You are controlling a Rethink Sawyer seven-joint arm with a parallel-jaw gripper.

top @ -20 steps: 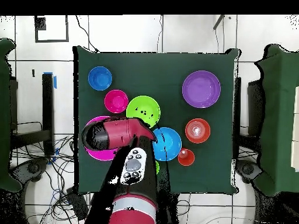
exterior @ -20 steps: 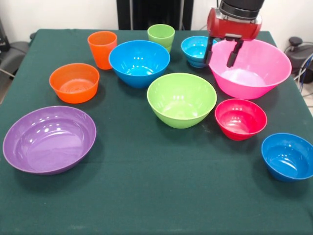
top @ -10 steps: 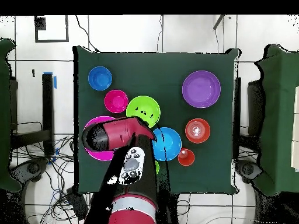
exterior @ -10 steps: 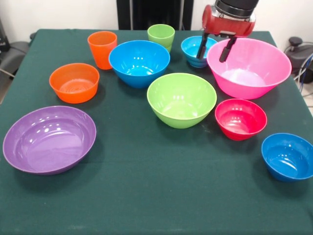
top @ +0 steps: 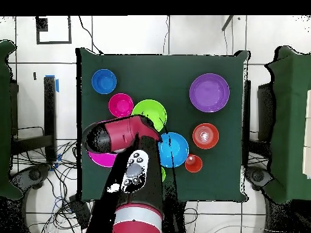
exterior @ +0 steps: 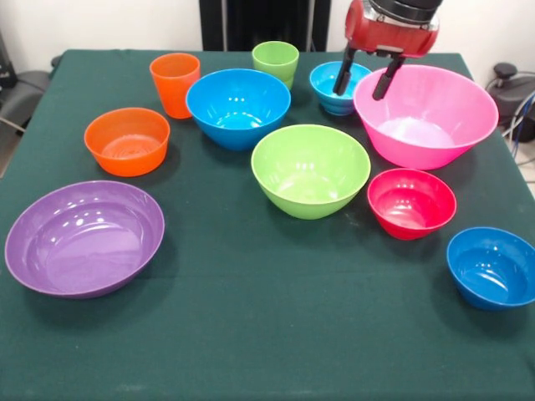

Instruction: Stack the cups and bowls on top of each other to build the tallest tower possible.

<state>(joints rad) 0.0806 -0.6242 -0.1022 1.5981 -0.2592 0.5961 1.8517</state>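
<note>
Starting at the left of the front view, the purple bowl sits by itself. Next come the orange bowl and the orange cup. In the middle are the big blue bowl and the lime green bowl. At the right, the gripper hangs over the pink bowl's left rim, fingers apart, holding nothing. These bowls look light, hard and slippery, so the thin rim is the best place to pinch.

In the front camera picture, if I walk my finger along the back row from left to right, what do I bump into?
orange cup → big blue bowl → green cup → small blue bowl → pink bowl
</note>
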